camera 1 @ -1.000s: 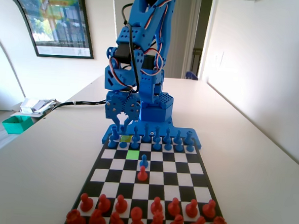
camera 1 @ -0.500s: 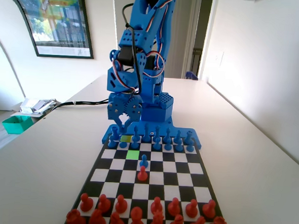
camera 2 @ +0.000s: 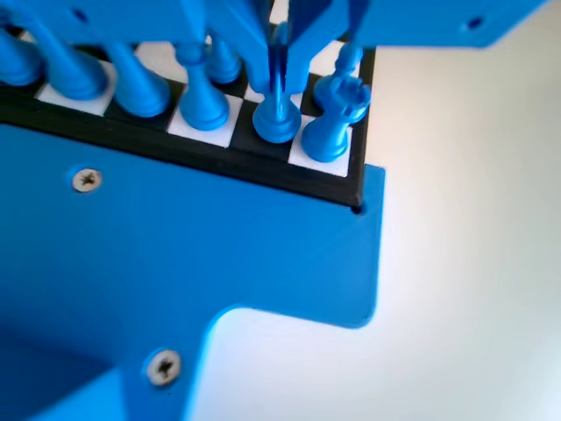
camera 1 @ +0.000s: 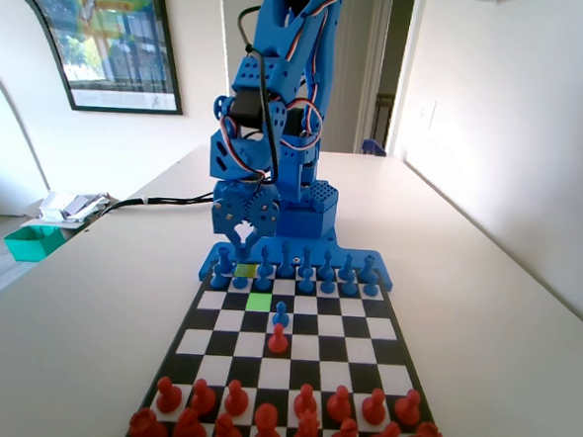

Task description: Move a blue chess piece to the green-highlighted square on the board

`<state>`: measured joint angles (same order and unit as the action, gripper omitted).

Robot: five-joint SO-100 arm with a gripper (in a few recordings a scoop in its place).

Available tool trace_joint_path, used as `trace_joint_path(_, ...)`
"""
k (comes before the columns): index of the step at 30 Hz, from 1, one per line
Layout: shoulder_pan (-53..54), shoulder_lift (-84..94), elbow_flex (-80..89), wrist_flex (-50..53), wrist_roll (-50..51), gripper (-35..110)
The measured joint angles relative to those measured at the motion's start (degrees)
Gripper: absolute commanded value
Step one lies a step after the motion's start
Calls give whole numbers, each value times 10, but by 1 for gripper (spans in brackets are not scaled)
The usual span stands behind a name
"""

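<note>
at the far end of the fixed view, your blue arm stands over the board (camera 1: 364, 327) on the white table (camera 1: 483, 319), with the gripper (camera 1: 243, 237) hanging just above the blue rows, left of centre. the green-highlighted square (camera 1: 259, 302) lies in the third row from that end, with a duller yellow-green square (camera 1: 246, 271) just behind it and slightly left. one blue pawn (camera 1: 280, 317) and one red pawn (camera 1: 278, 339) stand near mid-board, and the red rows (camera 1: 279, 421) fill the bottom of the frame.

in the wrist view, the fingers (camera 2: 302, 39) come to a narrow point at the top centre, nearly together, right over a tall blue chess piece (camera 2: 277, 110) second from the board's right corner, with a rook (camera 2: 337, 118) beside it. you cannot tell whether they already pinch its top or merely line up with it.

expect the piece to be light, stiff, smooth plastic, easy to tip and likely to slip. take it at the narrow neck below the head, squarely, and lift straight up so its close neighbours stay put.

against the frame a second ago, the gripper sits a touch further right in the fixed view; no piece on the board has shifted.
</note>
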<state>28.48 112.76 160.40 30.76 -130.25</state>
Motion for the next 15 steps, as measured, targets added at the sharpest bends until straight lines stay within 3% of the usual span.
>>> trace_joint_path(15, -17, 0, -168, 192, 40, 1)
